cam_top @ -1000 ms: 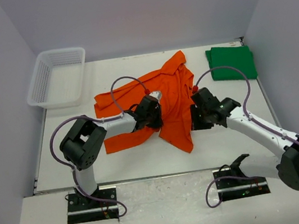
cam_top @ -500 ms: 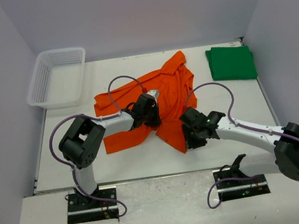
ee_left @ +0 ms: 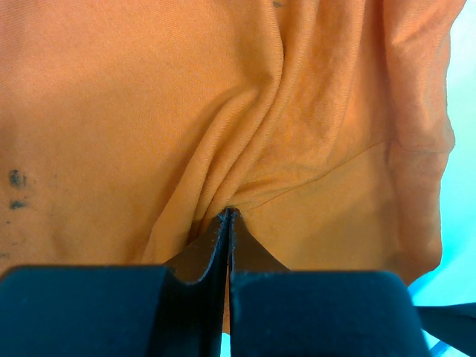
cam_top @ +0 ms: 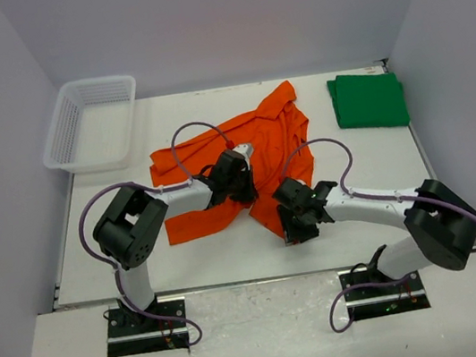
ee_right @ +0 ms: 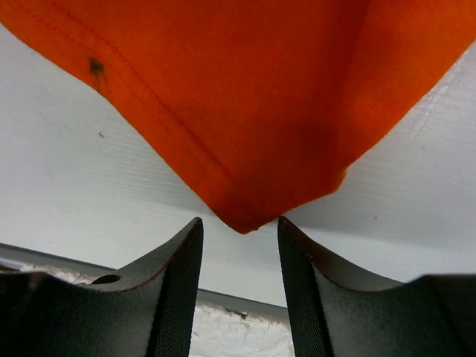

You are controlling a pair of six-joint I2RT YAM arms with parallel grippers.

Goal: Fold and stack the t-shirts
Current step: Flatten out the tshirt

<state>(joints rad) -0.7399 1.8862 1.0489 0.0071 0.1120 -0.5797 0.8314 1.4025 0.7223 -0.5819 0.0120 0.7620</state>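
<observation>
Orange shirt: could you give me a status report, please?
Left gripper shut on bright orange cloth shirt. Right gripper open, shirt corner at its fingertips. Dark green cloth shirt folded, far right.

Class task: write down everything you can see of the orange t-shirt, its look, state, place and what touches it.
The orange t-shirt is bright soft-looking cloth with stitched hems and a few small dark specks. It lies crumpled and unfolded on the white table. The left gripper is shut on a gathered ridge of it; the open right gripper brackets its near pointed corner.
</observation>
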